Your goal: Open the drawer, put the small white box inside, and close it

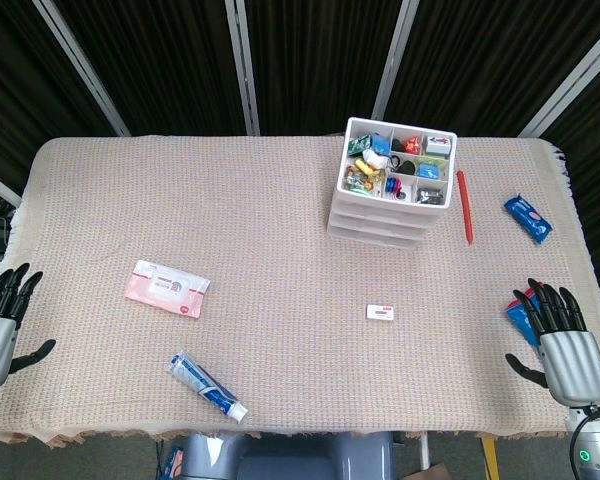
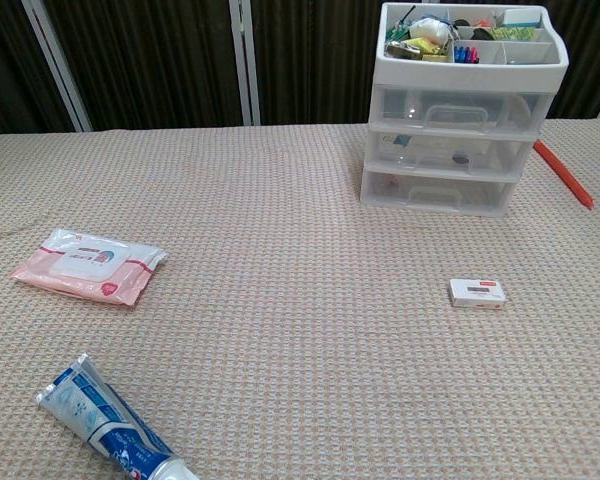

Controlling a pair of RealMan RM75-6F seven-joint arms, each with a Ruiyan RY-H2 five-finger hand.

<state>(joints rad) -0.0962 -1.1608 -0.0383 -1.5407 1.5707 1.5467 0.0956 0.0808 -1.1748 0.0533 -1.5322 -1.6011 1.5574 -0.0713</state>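
Well, your right hand and left hand sit empty, fingers spread; the small white box, lower centre-right, looks light and stiff—pinch its long sides after the drawer.

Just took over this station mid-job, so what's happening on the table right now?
Nothing is being handled yet. The left hand and right hand rest open at the table's near edges. The small white box lies on the cloth in front of the drawer unit, whose drawers all look closed. Wet wipes and toothpaste lie to the left.
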